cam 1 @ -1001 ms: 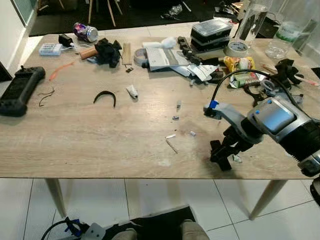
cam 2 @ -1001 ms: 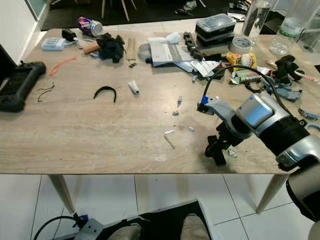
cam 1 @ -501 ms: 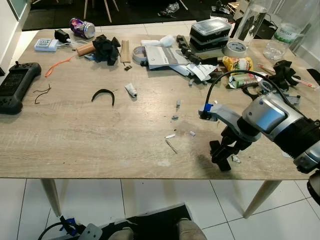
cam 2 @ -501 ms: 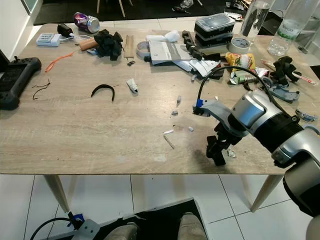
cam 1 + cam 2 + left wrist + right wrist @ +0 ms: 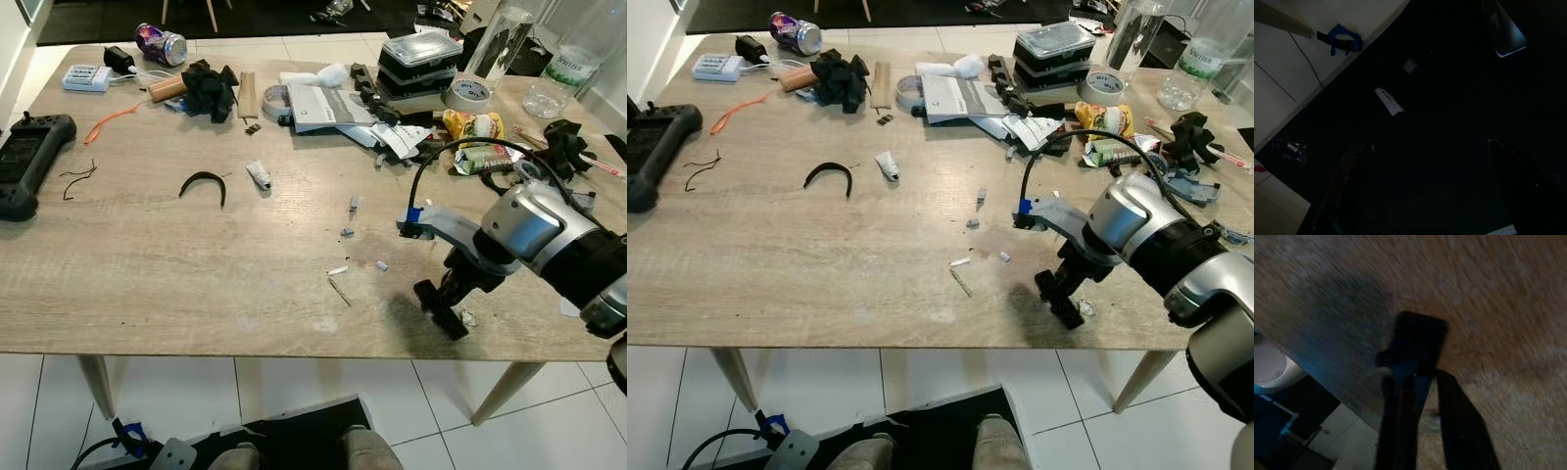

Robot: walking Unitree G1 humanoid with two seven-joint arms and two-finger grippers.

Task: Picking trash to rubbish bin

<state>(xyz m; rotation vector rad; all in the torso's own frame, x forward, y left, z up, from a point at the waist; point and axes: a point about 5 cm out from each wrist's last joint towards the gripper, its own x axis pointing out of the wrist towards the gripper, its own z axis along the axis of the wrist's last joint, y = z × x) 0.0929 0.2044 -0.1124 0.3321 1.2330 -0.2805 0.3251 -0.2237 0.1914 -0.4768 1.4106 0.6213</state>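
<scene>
Right claw (image 5: 443, 311) low over the light wooden table (image 5: 176, 284), close to its near edge, white tiled floor (image 5: 294, 392) just beyond. Open tabletop to its left; clutter crowded along the far side. Small crumpled whitish scrap of trash (image 5: 467, 317) lying on the wood just beside the black fingertips, on their right, near the edge. Three smaller white bits (image 5: 337, 269) scattered further left. Finger spread: cannot tell. Left claw hanging idle in the dark.

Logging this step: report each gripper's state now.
Left gripper: fingers open, holding nothing.
Right gripper: low over the wooden table, cannot tell.
</scene>
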